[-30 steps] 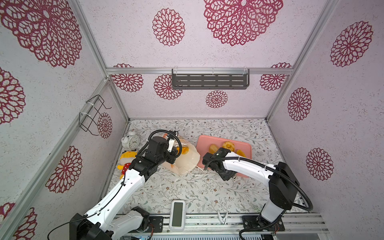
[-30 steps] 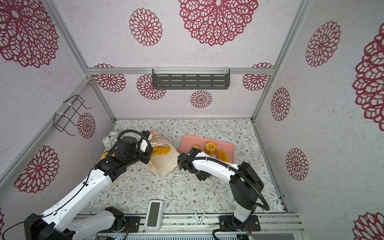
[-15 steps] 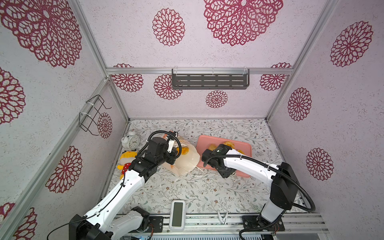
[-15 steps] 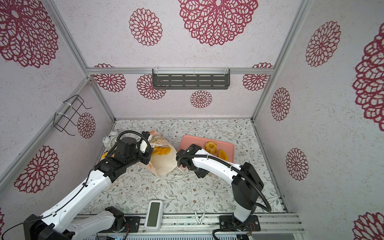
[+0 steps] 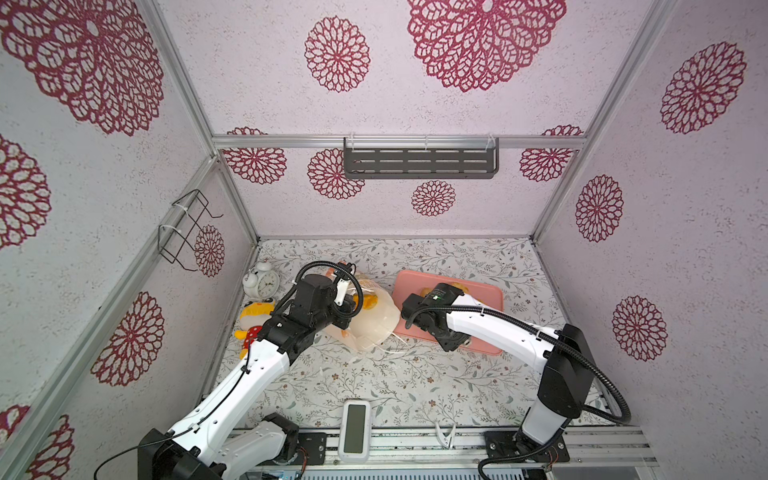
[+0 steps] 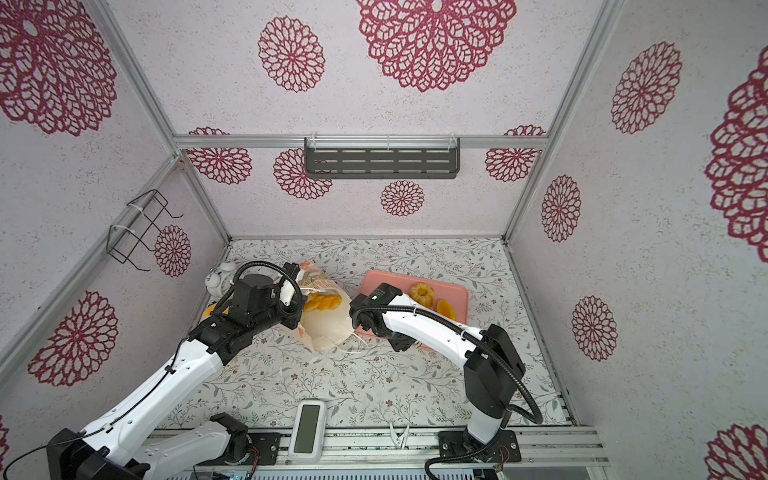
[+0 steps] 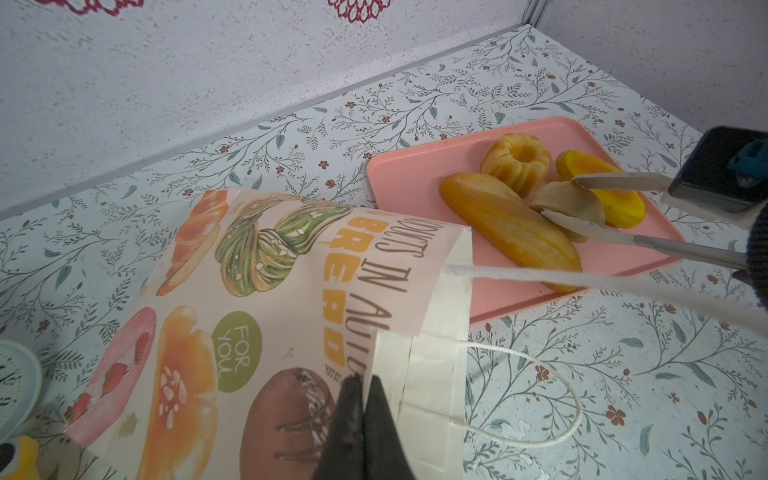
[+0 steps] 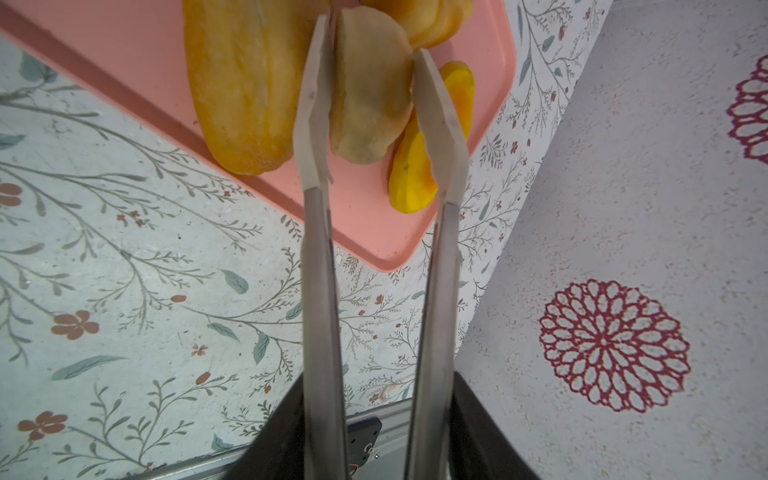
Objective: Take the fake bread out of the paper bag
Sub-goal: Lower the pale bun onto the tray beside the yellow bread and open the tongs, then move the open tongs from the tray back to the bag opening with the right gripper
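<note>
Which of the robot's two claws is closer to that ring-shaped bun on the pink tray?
Right. The right gripper holds a pale roll beside the ring bun, over the pink tray; the left gripper is off the tray, pinching the paper bag at its rim.

Pale, rough-textured walls (image 5: 257,75) printed with crimson lace-like rosettes (image 5: 337,54) close the space on three sides in both top views, joined by silvery aluminium bars (image 5: 291,142). A dark grey slotted shelf (image 5: 419,164) hangs from the horizontal bar at upper centre, and a black wire rack (image 5: 187,232) is fixed to the slanting bar at middle left. The surface (image 5: 415,382) below has a white covering with grey-green sprigs and small reddish flowers, evenly lit.
</note>
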Robot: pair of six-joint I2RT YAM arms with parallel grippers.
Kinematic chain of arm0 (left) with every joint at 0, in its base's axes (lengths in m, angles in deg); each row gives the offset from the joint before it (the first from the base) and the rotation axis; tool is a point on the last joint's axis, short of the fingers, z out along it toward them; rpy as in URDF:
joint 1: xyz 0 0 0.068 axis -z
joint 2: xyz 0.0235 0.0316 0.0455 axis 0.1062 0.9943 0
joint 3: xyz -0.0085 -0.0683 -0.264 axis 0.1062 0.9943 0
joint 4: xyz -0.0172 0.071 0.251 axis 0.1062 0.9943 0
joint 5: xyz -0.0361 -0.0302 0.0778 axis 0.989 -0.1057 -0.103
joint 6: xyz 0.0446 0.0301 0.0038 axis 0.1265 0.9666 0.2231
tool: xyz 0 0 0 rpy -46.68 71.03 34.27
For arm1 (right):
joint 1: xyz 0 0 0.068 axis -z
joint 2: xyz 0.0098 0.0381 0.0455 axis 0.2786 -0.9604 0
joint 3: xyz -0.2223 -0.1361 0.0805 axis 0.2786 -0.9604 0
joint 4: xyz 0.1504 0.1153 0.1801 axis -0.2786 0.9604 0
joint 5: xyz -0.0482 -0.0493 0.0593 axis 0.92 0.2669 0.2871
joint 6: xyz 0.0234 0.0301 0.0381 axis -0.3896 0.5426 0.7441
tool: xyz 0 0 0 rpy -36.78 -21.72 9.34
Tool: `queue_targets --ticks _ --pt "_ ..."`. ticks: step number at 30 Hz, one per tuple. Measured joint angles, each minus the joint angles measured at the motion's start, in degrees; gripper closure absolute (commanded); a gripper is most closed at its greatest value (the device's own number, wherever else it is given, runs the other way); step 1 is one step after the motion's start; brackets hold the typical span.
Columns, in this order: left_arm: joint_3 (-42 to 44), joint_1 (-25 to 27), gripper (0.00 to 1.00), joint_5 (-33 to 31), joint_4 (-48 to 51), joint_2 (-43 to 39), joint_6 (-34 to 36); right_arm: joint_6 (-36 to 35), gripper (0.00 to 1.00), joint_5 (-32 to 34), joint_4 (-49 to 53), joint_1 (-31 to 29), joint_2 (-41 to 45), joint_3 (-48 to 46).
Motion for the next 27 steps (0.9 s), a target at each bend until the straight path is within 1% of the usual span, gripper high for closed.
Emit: queue_targets --ticks 11,18,23,27 --pt "0.00 0.00 1.00 0.17 0.02 0.00 0.17 -0.28 0.50 -0.11 -0.02 0.00 -0.13 5.88" --pt "0.00 0.00 1.00 0.20 0.02 0.00 0.20 -0.83 0.53 -0.98 -1.01 0.26 -0.09 7.93" --pt "0.00 0.00 1.00 0.20 0.09 0.00 0.31 -2.03 0.56 -4.24 -4.87 0.83 0.76 8.02" --pt "0.00 0.00 1.00 0.50 0.31 -0.13 0.63 -3.15 0.62 -9.51 -9.44 1.01 4.76 7.98"
